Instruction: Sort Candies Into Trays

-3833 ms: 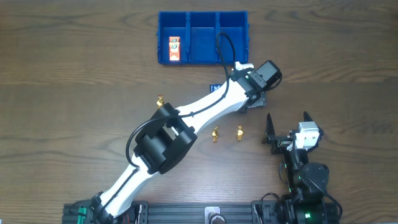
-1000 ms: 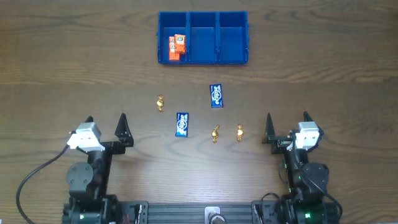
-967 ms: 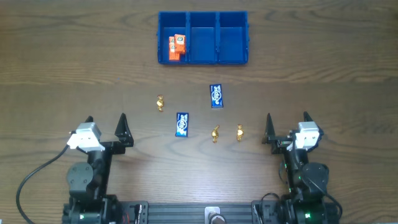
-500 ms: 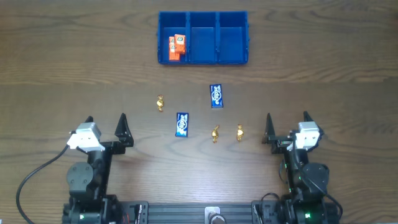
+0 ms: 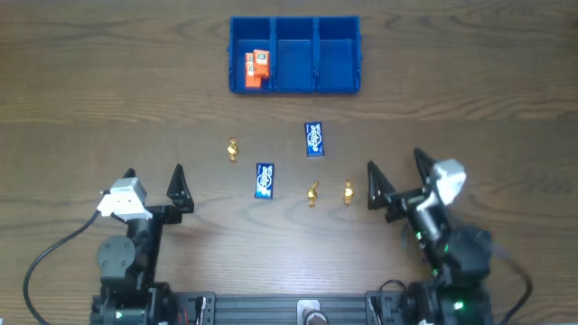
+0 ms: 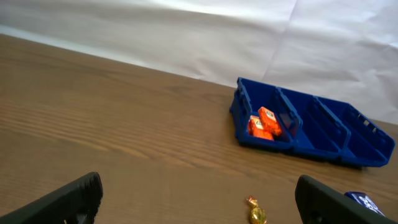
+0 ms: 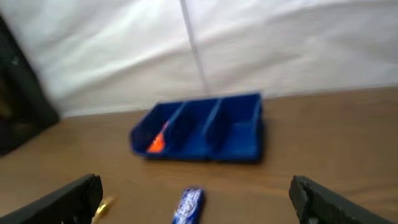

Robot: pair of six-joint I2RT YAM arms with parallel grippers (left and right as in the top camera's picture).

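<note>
Top view: two orange candies are seen in the tray's left compartment; blue bars and gold candies are left on the table. The right gripper, jaws wide, is now turned toward the nearest gold candy; the left gripper, also wide, is drawn back. Next pick is judged imminent w/ right arm.

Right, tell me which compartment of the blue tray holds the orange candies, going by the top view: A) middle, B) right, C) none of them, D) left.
D: the orange candies lie in the left compartment of the blue tray.
</note>
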